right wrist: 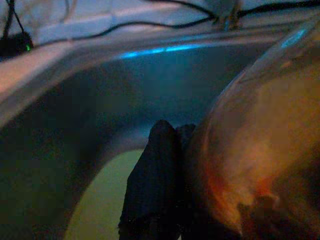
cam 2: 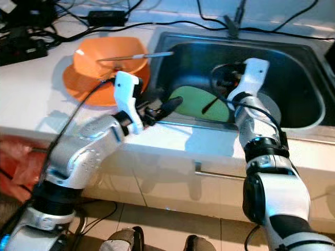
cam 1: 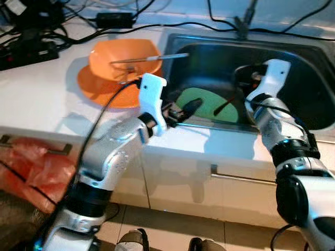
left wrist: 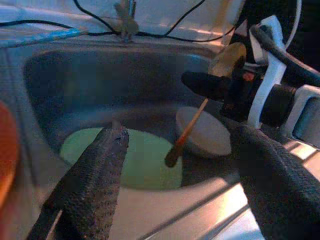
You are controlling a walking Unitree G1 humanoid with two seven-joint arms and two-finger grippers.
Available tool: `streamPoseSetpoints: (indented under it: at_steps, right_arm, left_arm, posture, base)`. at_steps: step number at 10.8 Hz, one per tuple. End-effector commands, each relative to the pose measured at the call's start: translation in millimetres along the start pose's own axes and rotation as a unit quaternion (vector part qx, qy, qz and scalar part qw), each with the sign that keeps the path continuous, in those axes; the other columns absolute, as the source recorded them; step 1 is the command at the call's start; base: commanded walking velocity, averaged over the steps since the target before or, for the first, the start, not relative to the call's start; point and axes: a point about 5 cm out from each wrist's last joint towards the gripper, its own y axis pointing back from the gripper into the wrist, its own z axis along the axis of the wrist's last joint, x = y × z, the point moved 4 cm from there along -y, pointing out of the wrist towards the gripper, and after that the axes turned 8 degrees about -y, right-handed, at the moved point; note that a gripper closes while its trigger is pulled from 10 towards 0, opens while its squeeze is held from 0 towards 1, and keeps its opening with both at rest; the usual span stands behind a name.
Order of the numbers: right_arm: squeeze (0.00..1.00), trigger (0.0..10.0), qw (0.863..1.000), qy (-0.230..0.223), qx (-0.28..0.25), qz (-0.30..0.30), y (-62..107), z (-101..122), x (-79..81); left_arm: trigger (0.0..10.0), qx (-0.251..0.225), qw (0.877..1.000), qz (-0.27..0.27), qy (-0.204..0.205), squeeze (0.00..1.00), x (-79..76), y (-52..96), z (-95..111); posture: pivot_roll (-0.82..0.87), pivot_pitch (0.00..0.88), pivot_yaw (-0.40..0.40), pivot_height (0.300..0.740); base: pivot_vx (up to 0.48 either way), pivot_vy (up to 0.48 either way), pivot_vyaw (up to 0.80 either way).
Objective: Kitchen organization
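A steel sink [cam 1: 209,43] holds a light green plate [cam 1: 201,103] and a white dish [left wrist: 207,135] beside it. My left gripper [cam 1: 181,112] hovers open at the sink's front edge, just above the green plate, with nothing between its fingers [left wrist: 100,170]. My right gripper [cam 1: 247,74] is inside the sink, shut on a spoon with an amber bowl [right wrist: 260,150]. The spoon's brown handle [cam 1: 225,104] hangs down over the plates.
On the counter left of the sink, an orange bowl [cam 1: 125,57] sits on an orange plate [cam 1: 94,86] with a metal utensil [cam 1: 152,58] across it. Black cables and a power strip [cam 1: 26,52] crowd the back. A red bag [cam 1: 31,167] hangs below the counter.
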Motion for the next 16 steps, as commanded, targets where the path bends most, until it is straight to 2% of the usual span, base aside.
streamPoseSetpoints:
  at_steps: [1,2,3,4,8,10,11,12,13,14,15,16]
  right_arm:
    - [0.0,10.0,1.0,0.01,-0.006,0.001,-0.8,7,-3.2]
    - [0.0,10.0,1.0,-0.007,0.012,0.009,-0.9,-1,-1.6]
    - [0.54,10.0,1.0,0.005,0.017,0.013,-0.9,-5,0.1]
    - [1.0,10.0,0.999,0.019,0.027,0.025,-1.8,-10,5.9]
    - [1.0,10.0,0.999,0.019,0.021,0.019,-1.3,-8,1.9]
    - [1.0,10.0,0.999,0.041,-0.009,0.013,-1.6,5,-0.4]
    - [1.0,10.0,0.998,0.031,-0.032,0.037,-1.7,14,5.6]
    - [1.0,10.0,0.995,0.051,-0.065,0.057,-1.2,27,13.9]
    - [1.0,10.0,0.992,0.051,-0.08,0.078,0.1,32,22.3]
    - [1.0,10.0,0.988,0.033,-0.106,0.105,5.0,41,34.3]
    - [1.0,10.0,0.987,0.033,-0.108,0.118,6.9,42,39.3]
    - [1.0,10.0,0.98,0.043,-0.109,0.158,17.6,42,55.7]
  left_arm:
    - [10.0,0.002,1.0,-0.008,-0.006,1.0,-4.8,2.2,1]
    - [10.0,0.005,1.0,-0.01,-0.015,1.0,-4.8,5.3,2]
    - [10.0,0.008,1.0,-0.01,-0.018,1.0,-4.9,6.9,2]
    - [10.0,0.016,1.0,-0.011,-0.022,1.0,-4.6,9.2,1]
    - [10.0,0.024,0.999,-0.008,-0.035,1.0,-1.8,12.2,1]
    - [10.0,0.01,0.998,0.007,-0.068,1.0,2.7,9.1,10]
    - [10.0,-0.002,0.995,0.021,-0.096,1.0,6.4,9.2,15]
    - [10.0,-0.021,0.991,0.038,-0.127,1.0,11.5,9.6,21]
    - [10.0,-0.028,0.987,0.042,-0.15,1.0,13.8,9.7,23]
    - [10.0,-0.042,0.986,0.042,-0.154,1.0,14.6,7.7,26]
    - [10.0,-0.051,0.983,0.045,-0.168,1.0,15.6,6.2,29]
    - [10.0,-0.088,0.97,0.076,-0.215,1.0,21.3,9.5,46]
  posture:
    - [0.22,0.175,0.001,0.74]
    - [0.24,0.181,0.003,0.74]
    - [0.24,0.188,0.005,0.74]
    - [0.25,0.193,0.005,0.74]
    - [0.24,0.19,0.011,0.74]
    - [0.22,0.175,0.009,0.74]
    - [0.22,0.175,0.009,0.74]
    - [0.2,0.164,0.009,0.74]
    - [0.18,0.155,0.011,0.74]
    - [0.16,0.146,0.01,0.74]
    - [0.13,0.137,0.007,0.74]
    - [0.13,0.134,0.005,0.74]
  base:
    - [0.0,0.0,0.0]
    - [0.0,0.0,0.0]
    - [0.0,0.0,0.0]
    - [0.0,0.0,0.0]
    - [0.0,0.0,0.0]
    - [0.0,0.0,0.0]
    - [0.0,0.0,0.0]
    - [0.0,0.0,0.0]
    - [0.0,0.0,0.0]
    - [0.0,0.0,0.0]
    - [0.0,0.0,0.0]
    - [0.0,0.0,0.0]
